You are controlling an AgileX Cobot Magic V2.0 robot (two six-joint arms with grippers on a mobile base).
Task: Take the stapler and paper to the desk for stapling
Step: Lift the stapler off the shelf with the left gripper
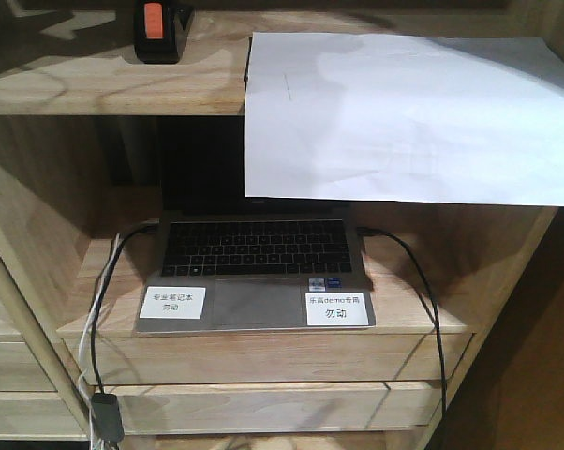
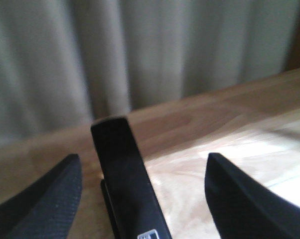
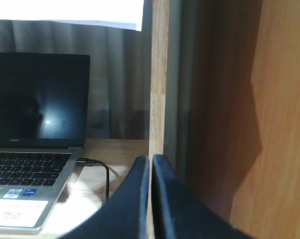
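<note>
Front view: stapler (image 1: 158,28) sits on the upper shelf (image 1: 95,89), above and left of the laptop (image 1: 254,262). Paper (image 1: 404,112) lies on the same shelf, above and right of the laptop, its near edge overhanging the screen.
Left wrist view: left claw (image 2: 142,158) spread wide, stapler (image 2: 122,169) between its fingers with gaps on both sides.
Right wrist view: right claw (image 3: 151,159) pressed together, holding nothing, right of the laptop (image 3: 38,99).

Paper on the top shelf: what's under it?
The paper overhangs the shelf edge. Below it sits an open laptop; keyboard visible, screen partly covered in the front view. The shelf surface beneath the sheet is hidden.
</note>
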